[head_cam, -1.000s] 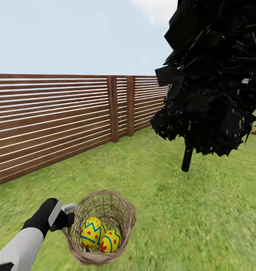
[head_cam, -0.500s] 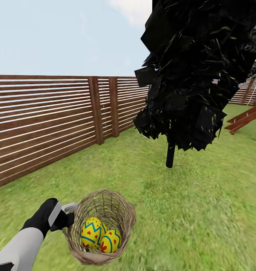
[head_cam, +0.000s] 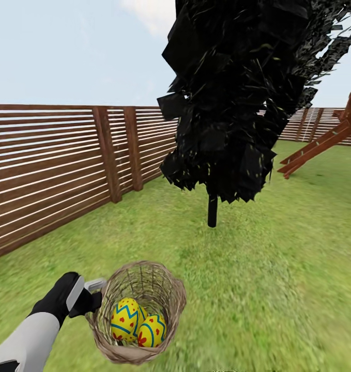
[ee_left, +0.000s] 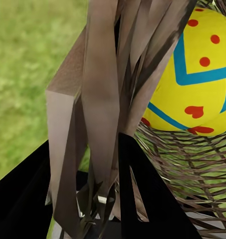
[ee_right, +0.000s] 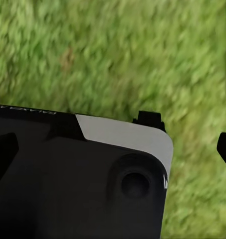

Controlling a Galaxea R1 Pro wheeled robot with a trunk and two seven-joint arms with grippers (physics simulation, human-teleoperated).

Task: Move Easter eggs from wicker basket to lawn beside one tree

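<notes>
Head view, fence (head_cam: 51,165): brown slats along the left edge of the garden; lawn (head_cam: 278,289) stretches ahead
Left pincer (head_cam: 92,292): clenched on the rim of the wicker basket (head_cam: 167,305), carrying it just right of the fingers
Easter eggs (head_cam: 124,319): inside the basket, two plainly visible, a third barely peeking behind them
Black tree (head_cam: 212,209): ahead and right of the basket, well apart; all-black trunk, likely the target
Playset (head_cam: 325,144): far right
Right pincer (ee_right: 190,137): over grass; cannot tell its state
</notes>
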